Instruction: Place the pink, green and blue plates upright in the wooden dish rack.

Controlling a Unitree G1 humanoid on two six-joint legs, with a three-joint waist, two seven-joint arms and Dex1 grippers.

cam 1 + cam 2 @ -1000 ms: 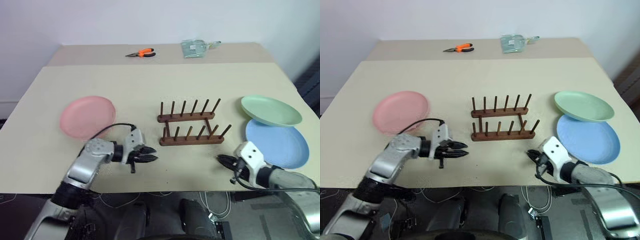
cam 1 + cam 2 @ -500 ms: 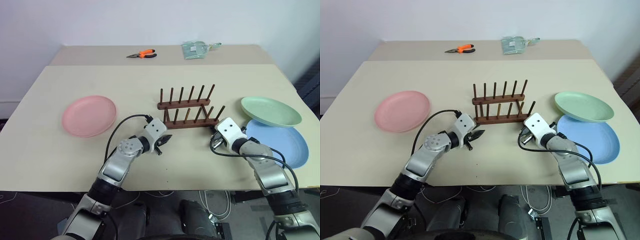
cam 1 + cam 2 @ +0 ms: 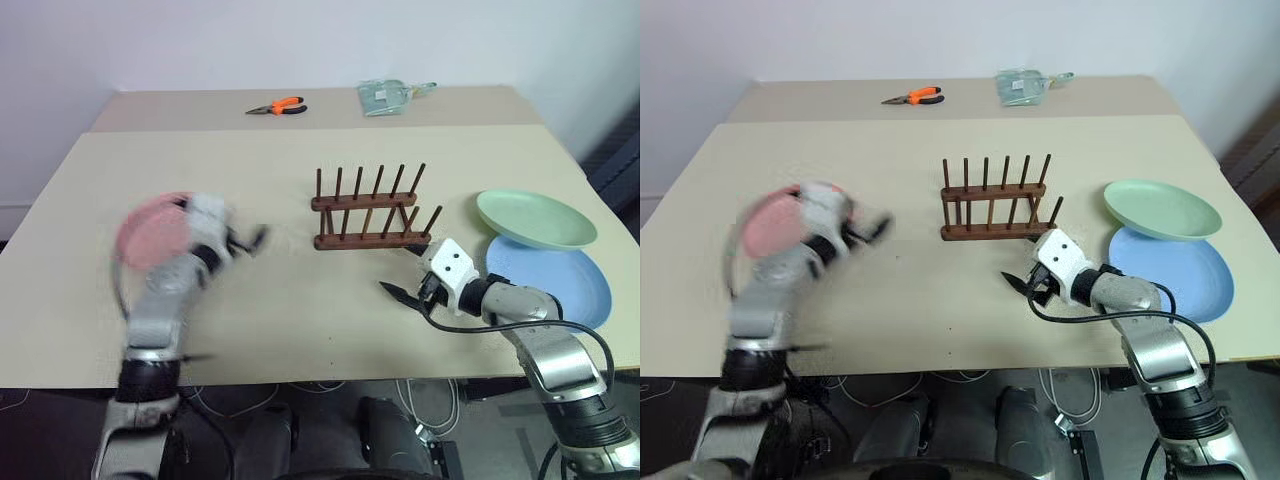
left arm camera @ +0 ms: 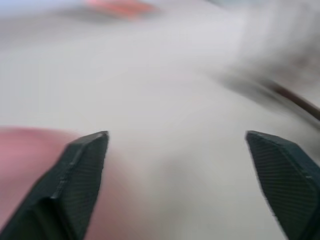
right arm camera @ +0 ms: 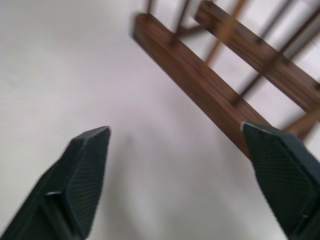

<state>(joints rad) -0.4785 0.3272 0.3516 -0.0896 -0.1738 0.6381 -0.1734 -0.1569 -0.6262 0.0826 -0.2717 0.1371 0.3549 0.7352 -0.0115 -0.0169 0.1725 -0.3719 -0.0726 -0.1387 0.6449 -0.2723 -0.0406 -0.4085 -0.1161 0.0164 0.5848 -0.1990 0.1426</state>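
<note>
A beige tabletop (image 3: 300,310) carries everything. The wooden dish rack (image 3: 366,212) stands near its middle, pegs upright and bare. Toward the left edge lies the pink plate (image 3: 150,235), flat. At the right, the blue plate (image 3: 560,285) lies flat, and the green plate (image 3: 535,218) rests partly on its far rim. Along the far edge lie orange-handled pliers (image 3: 277,106) and a clear packet (image 3: 386,96), well apart from the rack.

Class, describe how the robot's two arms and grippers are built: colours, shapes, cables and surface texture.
Both arms are silver-grey metal segments with dark joints. The right gripper has a white boxy housing with small round marks, a black cable looping back along the forearm, and two black tapering fingers. Its fingers have a fine cross-hatched grip texture. The left gripper has matching black textured fingers.
</note>
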